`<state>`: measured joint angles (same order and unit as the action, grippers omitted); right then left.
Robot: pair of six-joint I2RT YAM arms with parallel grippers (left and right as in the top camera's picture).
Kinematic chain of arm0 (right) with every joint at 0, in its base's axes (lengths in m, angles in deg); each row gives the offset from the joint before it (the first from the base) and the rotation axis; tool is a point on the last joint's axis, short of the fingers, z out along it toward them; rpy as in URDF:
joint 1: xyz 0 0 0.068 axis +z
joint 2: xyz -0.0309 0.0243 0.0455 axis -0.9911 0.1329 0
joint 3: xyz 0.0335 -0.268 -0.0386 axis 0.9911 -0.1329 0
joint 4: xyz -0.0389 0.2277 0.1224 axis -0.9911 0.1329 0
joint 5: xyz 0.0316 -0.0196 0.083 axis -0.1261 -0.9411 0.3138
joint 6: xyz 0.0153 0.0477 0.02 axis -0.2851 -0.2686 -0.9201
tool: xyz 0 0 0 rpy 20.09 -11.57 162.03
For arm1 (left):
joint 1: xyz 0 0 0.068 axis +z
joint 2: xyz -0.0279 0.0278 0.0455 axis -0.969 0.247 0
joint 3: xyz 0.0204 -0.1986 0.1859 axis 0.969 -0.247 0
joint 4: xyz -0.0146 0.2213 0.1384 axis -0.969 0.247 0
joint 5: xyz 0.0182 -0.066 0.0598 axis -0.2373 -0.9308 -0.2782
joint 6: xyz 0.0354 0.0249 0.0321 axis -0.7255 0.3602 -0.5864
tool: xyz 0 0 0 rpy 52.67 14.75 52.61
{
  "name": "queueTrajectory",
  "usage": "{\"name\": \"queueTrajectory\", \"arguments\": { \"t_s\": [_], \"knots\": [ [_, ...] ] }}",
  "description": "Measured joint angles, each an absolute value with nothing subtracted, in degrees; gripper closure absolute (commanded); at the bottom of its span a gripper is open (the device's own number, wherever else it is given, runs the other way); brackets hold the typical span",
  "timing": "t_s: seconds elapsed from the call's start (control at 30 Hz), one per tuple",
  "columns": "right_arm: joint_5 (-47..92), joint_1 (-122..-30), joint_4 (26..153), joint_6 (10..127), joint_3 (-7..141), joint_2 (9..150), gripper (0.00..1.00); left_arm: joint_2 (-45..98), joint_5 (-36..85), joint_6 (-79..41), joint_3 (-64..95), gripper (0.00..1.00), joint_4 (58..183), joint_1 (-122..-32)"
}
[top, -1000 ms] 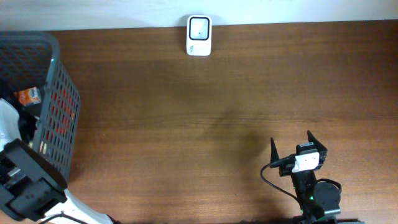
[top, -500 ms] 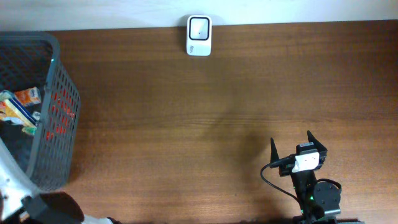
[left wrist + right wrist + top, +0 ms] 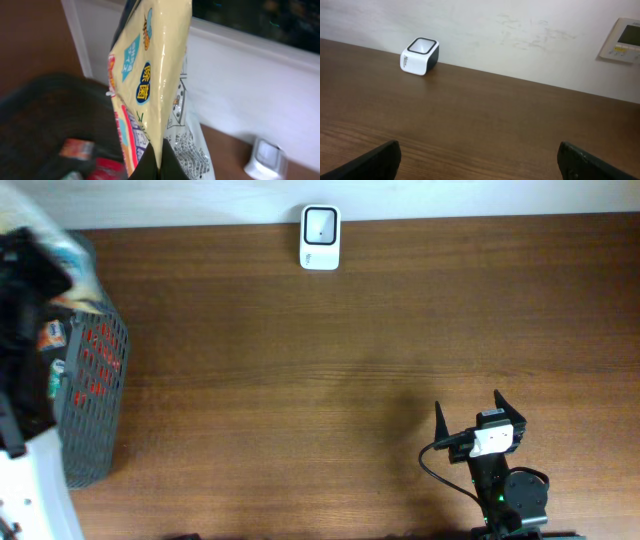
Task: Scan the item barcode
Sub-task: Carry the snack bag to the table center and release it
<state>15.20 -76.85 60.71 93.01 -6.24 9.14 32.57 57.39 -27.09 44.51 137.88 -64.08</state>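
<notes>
In the left wrist view my left gripper is shut on the bottom edge of a yellow packet. The packet stands upright and edge-on, with blue and red print on one face and black text on its white back. It hangs above the dark mesh basket. The white barcode scanner sits at the table's far edge, and the same scanner shows low on the right of the left wrist view. Overhead, the left arm is a dark blur over the basket. My right gripper stands open and holds nothing, near the front edge.
Several other packets lie inside the basket, red and orange ones among them. A white wall runs behind the table, with a control panel mounted on it. The scanner stands far ahead of the right gripper, to its left.
The left arm has risen out of the basket with the packet and now blurs over the basket's far corner. The right arm has not moved.
</notes>
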Motion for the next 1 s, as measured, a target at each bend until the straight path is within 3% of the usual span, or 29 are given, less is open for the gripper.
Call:
{"name": "queueTrajectory", "arguments": {
  "t_s": [0.27,0.57,0.83,1.0],
  "knots": [
    [15.2,-76.85,60.71,93.03,-6.24,9.14,0.01,38.87,56.82,-27.7,44.51,1.0,147.98,-86.29],
    [15.2,-76.85,60.71,92.99,-6.24,9.14,0.01,52.35,57.19,-27.86,42.74,1.0,157.79,-95.88],
    [15.2,-76.85,60.73,93.01,-6.24,9.14,0.01,60.05,64.45,-24.45,31.92,1.0,152.72,-101.83],
    [15.2,-76.85,60.71,93.03,-6.24,9.14,0.01,60.79,63.62,-23.59,23.5,1.0,142.53,-106.81]
  ]
}}
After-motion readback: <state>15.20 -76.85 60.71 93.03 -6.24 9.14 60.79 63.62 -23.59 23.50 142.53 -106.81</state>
